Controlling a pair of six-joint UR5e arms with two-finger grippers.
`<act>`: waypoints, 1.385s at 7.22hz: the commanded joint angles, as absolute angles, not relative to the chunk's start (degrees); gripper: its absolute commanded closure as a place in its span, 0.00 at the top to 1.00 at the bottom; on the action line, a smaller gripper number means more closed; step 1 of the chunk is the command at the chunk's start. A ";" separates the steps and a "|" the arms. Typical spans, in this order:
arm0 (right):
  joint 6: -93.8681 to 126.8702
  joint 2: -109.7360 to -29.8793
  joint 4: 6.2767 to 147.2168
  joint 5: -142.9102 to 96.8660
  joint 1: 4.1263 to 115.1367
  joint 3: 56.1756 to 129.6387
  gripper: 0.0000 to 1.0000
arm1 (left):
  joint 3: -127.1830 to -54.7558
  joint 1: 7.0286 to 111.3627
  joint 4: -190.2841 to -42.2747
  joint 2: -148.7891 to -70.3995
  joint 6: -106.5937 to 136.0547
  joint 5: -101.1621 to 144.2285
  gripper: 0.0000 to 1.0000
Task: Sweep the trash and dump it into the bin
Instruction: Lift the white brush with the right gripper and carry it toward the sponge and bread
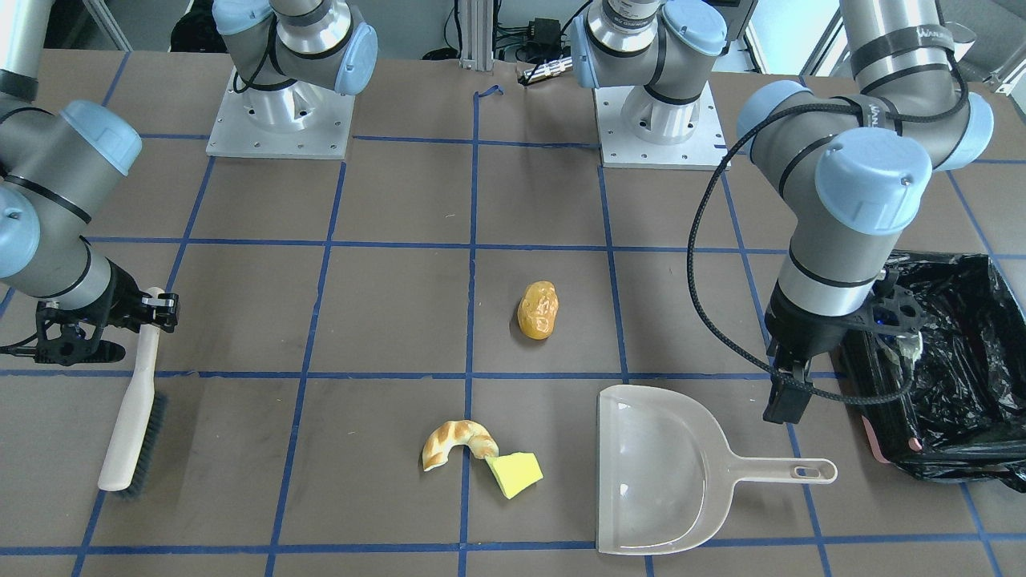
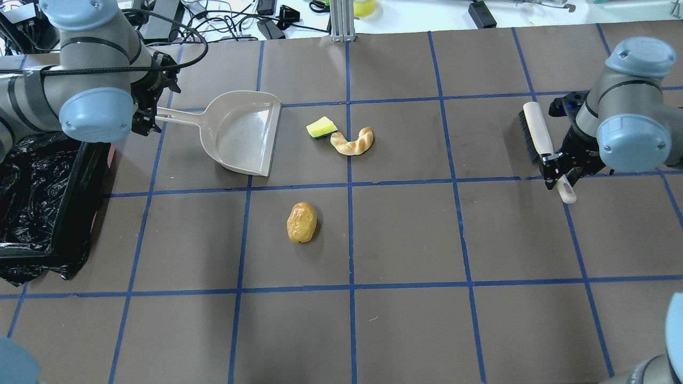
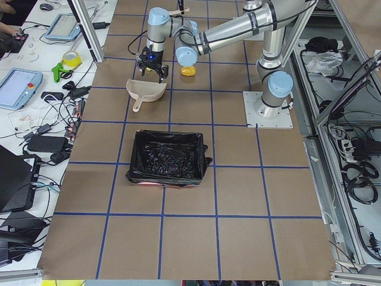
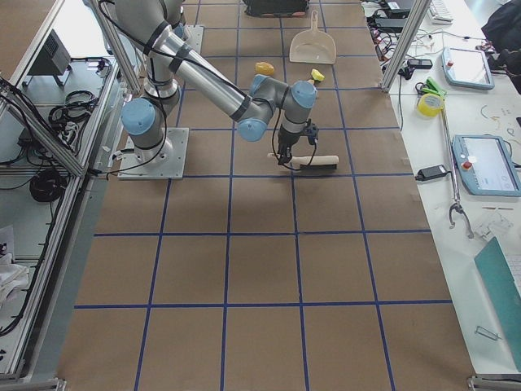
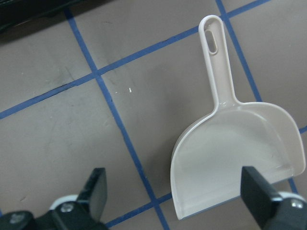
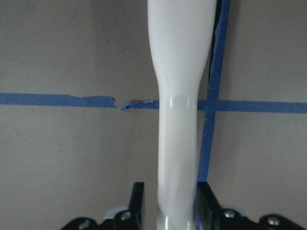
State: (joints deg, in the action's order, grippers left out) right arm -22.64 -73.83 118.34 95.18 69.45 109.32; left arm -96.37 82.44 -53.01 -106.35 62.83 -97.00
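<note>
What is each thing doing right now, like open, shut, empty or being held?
left gripper: open, near the dustpan handle, holding nothing.
right gripper: closing around the brush handle.
dustpan: flat on the table, empty.
brush: not yet gripped, its handle between the right fingers.
bin: open, no trash seen inside.
amber lump: loose on the table.
bread half-ring: loose on the table, touching the wedge.
yellow wedge: loose on the table.

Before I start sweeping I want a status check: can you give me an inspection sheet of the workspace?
Surface: brown mat, blue tape grid.
Job's things: amber lump, bread half-ring and yellow wedge loose on mat; dustpan empty; bin beside left arm.
Clutter: nothing seen.
End effectors: left end effector open near dustpan; right end effector closing around brush.
Cables: black cable looped beside left arm.
Surroundings: tablet on side bench.
</note>
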 commanded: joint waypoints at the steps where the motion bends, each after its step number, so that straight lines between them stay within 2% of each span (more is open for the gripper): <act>1: -22.67 -74.00 118.30 94.57 69.00 109.16 0.33 | -92.83 82.44 -50.71 -111.60 63.02 -98.08 1.00; 3: -22.68 -74.09 118.21 94.57 68.64 108.72 0.15 | -91.67 82.44 -49.58 -115.03 66.76 -98.70 1.00; 6: -17.60 -75.49 113.68 94.57 70.91 103.38 0.09 | -91.23 82.44 -49.31 -118.64 73.73 -102.20 1.00; 10: 1.90 -73.58 103.55 97.38 89.00 94.50 0.03 | -89.38 82.44 -49.39 -122.60 74.71 -102.22 1.00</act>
State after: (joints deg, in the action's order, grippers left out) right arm -4.18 -74.75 105.96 97.23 84.04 96.78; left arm -89.59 82.40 -49.39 -121.40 74.59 -102.23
